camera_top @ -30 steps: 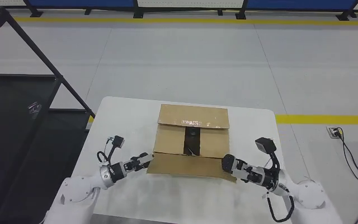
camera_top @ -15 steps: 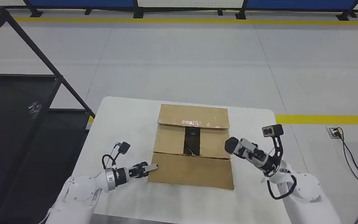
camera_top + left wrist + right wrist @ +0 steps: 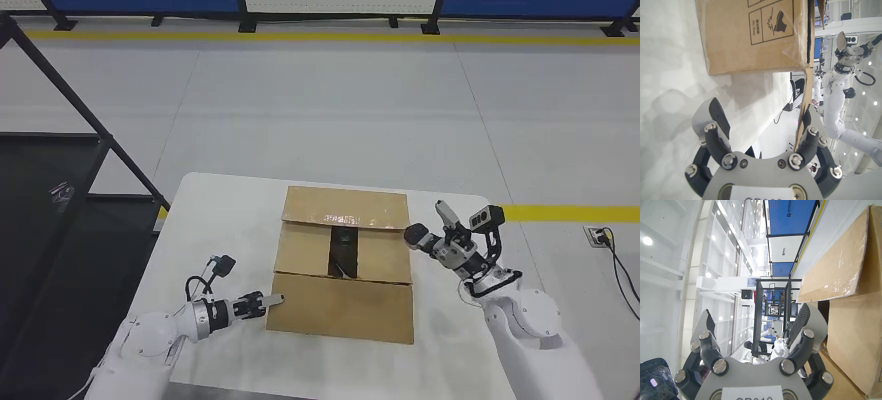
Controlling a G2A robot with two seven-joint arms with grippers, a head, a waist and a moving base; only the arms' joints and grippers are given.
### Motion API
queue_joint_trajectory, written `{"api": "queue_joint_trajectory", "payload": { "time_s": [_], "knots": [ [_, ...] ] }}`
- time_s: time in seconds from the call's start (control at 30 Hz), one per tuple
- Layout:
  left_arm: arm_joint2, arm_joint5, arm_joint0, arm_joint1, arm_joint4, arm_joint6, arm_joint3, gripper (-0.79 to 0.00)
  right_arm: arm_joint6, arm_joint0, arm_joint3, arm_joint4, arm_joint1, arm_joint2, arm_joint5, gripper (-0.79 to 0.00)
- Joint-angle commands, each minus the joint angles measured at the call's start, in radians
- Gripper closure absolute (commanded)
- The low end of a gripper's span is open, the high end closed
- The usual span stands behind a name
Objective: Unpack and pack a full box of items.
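A brown cardboard box (image 3: 345, 262) stands mid-table with its top flaps spread. A dark item (image 3: 344, 250) shows through the gap between them. The front flap (image 3: 342, 308) lies out toward me. My left gripper (image 3: 268, 300) sits at that flap's left corner, open. In the left wrist view the flap's thin edge (image 3: 804, 98) runs beside one finger (image 3: 809, 118) of the left gripper (image 3: 762, 113), below the box's side wall (image 3: 753, 37). My right gripper (image 3: 428, 228) is raised beside the box's right side, open and holding nothing, with the box (image 3: 848, 323) next to the right gripper (image 3: 756, 319).
The white table (image 3: 220, 220) has bare room left and right of the box. A black metal rack (image 3: 60, 180) stands off the table's left side. Grey floor with a yellow line (image 3: 560, 212) lies beyond the far edge.
My right gripper left the front flap's right corner, rising and moving back beside the box. The front flap dropped lower toward me. My left gripper slid slightly toward the table's front.
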State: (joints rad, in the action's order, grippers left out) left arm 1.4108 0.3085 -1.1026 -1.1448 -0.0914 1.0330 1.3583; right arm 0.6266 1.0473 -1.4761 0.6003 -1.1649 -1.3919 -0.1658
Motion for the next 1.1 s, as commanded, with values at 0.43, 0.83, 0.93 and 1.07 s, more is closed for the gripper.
{"api": "queue_joint_trajectory", "payload": {
  "time_s": [0.43, 0.83, 0.93, 1.07],
  "knots": [
    [-0.032, -0.02, -0.012, 0.005, -0.038, -0.084, 0.014, -0.785, -0.083, -0.083, 0.08, -0.059, -0.011, 0.072, 0.241, -0.785],
    [-0.049, -0.024, -0.007, 0.012, -0.037, -0.103, 0.023, -0.785, -0.504, -0.206, 0.112, -0.071, -0.065, 0.18, 0.202, -0.785],
    [-0.054, -0.023, -0.007, 0.014, -0.039, -0.106, 0.025, -0.785, -0.647, -0.26, 0.126, -0.097, -0.089, 0.236, 0.21, -0.785],
    [-0.063, -0.025, -0.005, 0.016, -0.042, -0.106, 0.026, -0.785, -0.757, -0.368, 0.191, -0.125, -0.124, 0.319, 0.245, -0.785]
  ]
}}
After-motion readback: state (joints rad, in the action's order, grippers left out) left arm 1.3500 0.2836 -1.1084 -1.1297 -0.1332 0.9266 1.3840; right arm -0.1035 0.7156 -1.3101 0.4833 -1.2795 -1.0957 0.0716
